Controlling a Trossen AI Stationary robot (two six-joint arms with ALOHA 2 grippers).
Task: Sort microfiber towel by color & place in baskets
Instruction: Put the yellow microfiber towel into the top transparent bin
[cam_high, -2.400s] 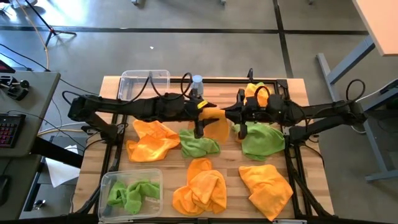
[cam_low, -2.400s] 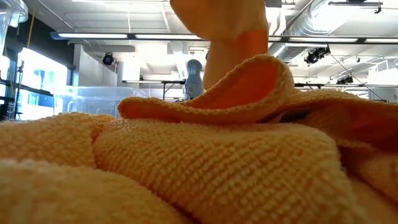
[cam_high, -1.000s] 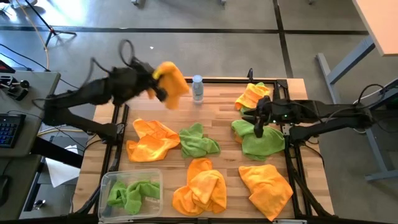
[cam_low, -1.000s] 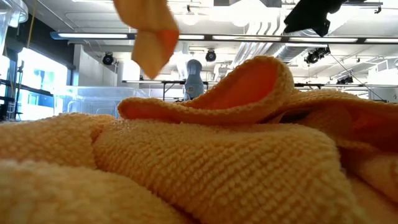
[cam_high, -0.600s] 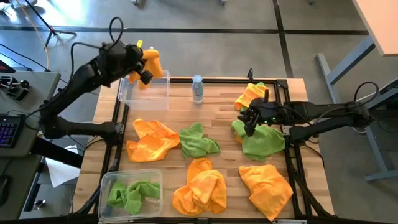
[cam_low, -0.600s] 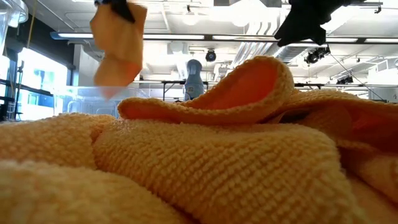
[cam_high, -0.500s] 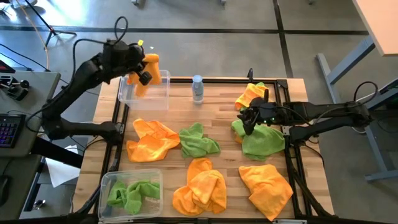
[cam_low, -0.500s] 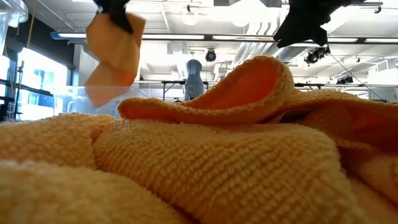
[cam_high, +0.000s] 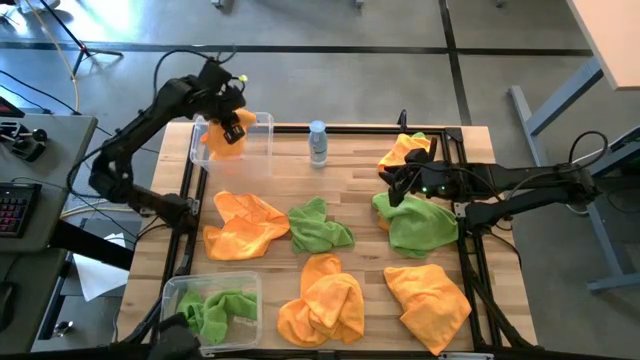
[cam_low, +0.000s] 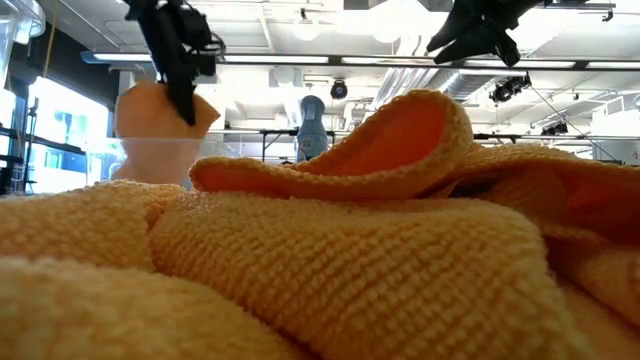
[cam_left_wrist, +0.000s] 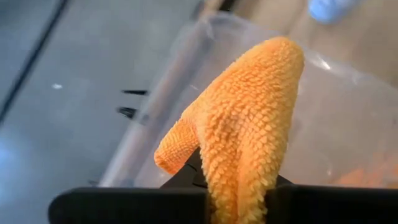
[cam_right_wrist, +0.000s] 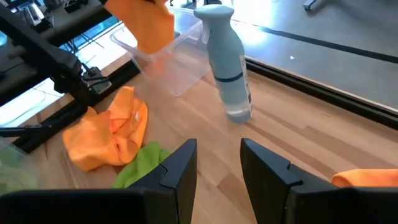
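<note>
My left gripper (cam_high: 233, 127) is shut on an orange microfiber towel (cam_high: 216, 140), which hangs down into the clear basket (cam_high: 255, 155) at the table's far left. The low view shows the same towel (cam_low: 160, 125) below that gripper (cam_low: 182, 75). My right gripper (cam_high: 392, 186) hovers open at the right, above the edge of a green towel (cam_high: 418, 226), with nothing between its fingers (cam_right_wrist: 181, 167). A second basket (cam_high: 176, 290) at the near left holds green towels (cam_high: 212, 310). My left gripper pinches a bunched fold of the orange towel (cam_left_wrist: 239, 180) between its two fingers, which point down from above. The towel hangs below the fingers inside the far-left basket. Whether its lower end rests on the basket's floor cannot be told.
Loose towels lie across the table: orange (cam_high: 243, 224), green (cam_high: 320, 226), orange (cam_high: 322, 305), orange (cam_high: 428, 300), and an orange-and-green pile (cam_high: 405, 150) at the far right. A small clear bottle (cam_high: 318, 142) stands at the far middle. An orange towel (cam_low: 320, 250) fills the low view's foreground.
My left gripper has carried the orange towel toward the table's far left corner, over the basket, and come down, so the towel now hangs inside it. My right gripper has drifted a little right and opened partway.
</note>
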